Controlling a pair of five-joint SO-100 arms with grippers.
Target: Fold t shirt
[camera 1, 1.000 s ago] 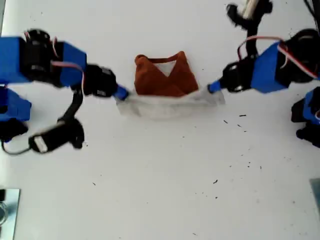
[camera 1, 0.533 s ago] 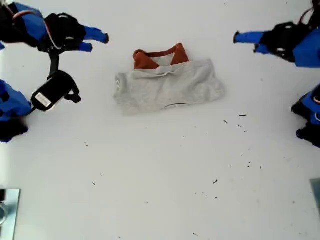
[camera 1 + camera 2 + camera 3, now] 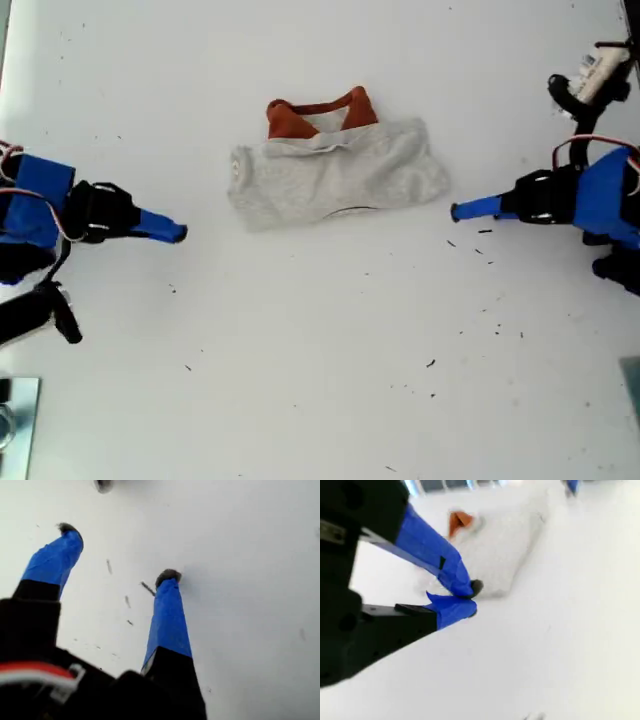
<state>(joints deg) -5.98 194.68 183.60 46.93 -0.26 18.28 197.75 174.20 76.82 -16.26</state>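
The t shirt (image 3: 335, 175) lies folded in a compact bundle on the white table, grey body on top and rust-orange neck trim showing at its far edge. My second gripper (image 3: 178, 234) is at the exterior view's left, apart from the shirt, shut with nothing between its fingertips (image 3: 472, 599); its wrist view shows the t shirt (image 3: 505, 545) beyond it. At the exterior view's right my first gripper (image 3: 458, 211) hovers just off the shirt's near corner. In its wrist view it (image 3: 117, 552) is open over bare table.
Small dark specks (image 3: 480, 245) dot the table near my first gripper. A metal object (image 3: 15, 410) sits at the exterior view's lower left corner. Blue arm bases stand at both side edges of the exterior view.
A second ago both grippers held the shirt's sides with the orange sleeves showing. The grey half now covers the sleeves, and both arms have let go and moved off to the sides.
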